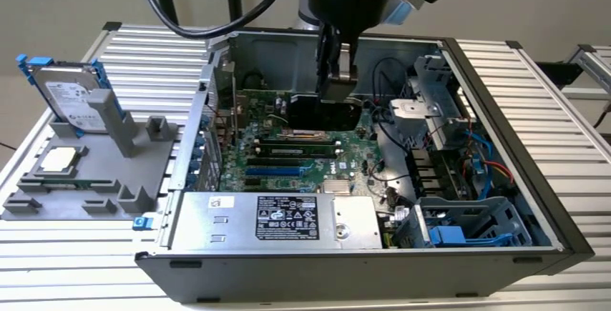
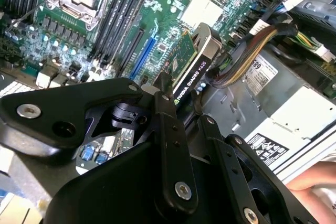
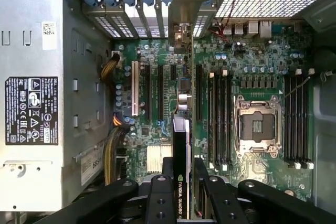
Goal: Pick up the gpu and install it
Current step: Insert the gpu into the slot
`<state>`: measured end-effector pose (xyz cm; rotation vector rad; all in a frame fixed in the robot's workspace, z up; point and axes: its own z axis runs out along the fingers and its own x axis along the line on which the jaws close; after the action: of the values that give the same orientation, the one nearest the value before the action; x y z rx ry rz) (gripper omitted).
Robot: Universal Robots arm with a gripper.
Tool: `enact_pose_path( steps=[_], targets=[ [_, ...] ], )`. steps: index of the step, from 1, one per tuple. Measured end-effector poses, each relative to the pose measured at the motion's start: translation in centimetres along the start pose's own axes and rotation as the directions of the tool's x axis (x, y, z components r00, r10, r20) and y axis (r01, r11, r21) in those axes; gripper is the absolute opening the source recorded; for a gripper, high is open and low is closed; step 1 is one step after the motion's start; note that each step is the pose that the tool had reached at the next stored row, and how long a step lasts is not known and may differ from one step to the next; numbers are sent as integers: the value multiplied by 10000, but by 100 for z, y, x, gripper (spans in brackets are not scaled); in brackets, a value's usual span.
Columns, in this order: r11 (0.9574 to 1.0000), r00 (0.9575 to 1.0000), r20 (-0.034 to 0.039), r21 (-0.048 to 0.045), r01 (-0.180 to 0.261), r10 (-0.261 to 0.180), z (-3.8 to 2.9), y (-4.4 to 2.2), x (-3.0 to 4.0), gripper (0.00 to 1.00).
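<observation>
- gpu (image 3: pixel 181 145): thin stiff card, held edge-on over the motherboard (image 3: pixel 247 66) slots inside the computer case (image 1: pixel 496 96).
- gripper (image 3: pixel 181 182): clamped on the card's flat faces.
- Handling: probably light, rigid, fragile; hold by faces.

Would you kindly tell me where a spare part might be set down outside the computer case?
Bare ribbed table lies at the case's exterior-view right. The grey holder opposite is crowded with the hard drive and CPU.

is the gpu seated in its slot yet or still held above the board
Not seated, it seems: the gpu stands on edge in the gripper over the motherboard. Whether its lower edge touches a slot, cannot tell.
</observation>
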<state>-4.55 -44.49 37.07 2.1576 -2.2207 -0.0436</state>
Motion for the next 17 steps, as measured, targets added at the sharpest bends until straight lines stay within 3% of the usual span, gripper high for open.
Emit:
enact_pose_path(
  steps=[7,17],
  targets=[
    [10000,10000,3,-1,-51,51,27,-12,-51,0],
    [10000,10000,3,-6,-51,51,31,-18,-56,0]
  ],
)
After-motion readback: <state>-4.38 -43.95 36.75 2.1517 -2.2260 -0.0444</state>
